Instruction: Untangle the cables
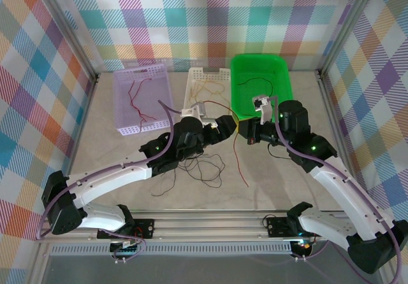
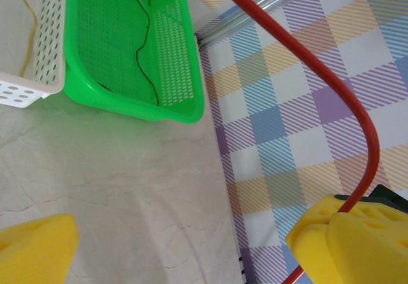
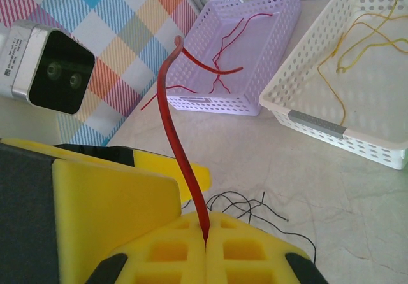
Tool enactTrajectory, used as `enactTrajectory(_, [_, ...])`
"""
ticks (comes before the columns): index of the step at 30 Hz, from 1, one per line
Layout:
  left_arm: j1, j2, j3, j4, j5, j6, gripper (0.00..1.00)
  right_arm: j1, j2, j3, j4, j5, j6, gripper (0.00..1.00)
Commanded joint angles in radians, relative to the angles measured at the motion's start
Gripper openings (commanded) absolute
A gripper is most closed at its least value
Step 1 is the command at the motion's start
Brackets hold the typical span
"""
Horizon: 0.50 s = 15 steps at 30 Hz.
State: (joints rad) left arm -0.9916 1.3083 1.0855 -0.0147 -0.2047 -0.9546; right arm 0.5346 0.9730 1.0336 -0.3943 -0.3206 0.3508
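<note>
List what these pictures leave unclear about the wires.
- Top view: how many black wires lie tangled on the table; they are too thin, and partly under the left arm.
- Left wrist view: whether the red wire touches the open left gripper; a finger hides it.
- Right wrist view: the red wire's lower part, behind the shut right gripper.

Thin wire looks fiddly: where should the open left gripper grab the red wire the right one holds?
Probably on the red wire just past the right gripper, from the side, jaws across it: there it stands nearly straight; higher up it curls.
</note>
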Motion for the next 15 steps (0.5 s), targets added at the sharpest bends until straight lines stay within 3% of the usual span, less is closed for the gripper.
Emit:
enactTrajectory(1, [0.002,0.022,0.051,0.108,-0.007,-0.03,1.0,0.016,-0.014,-0.018,0.028,-0.082,0.002,0.0])
enactTrajectory(15, [-0.009,0.033,0.037,0.275,0.014,-0.047,1.0,0.016,-0.015,-0.037,0.042,-0.1,0.011,0.0])
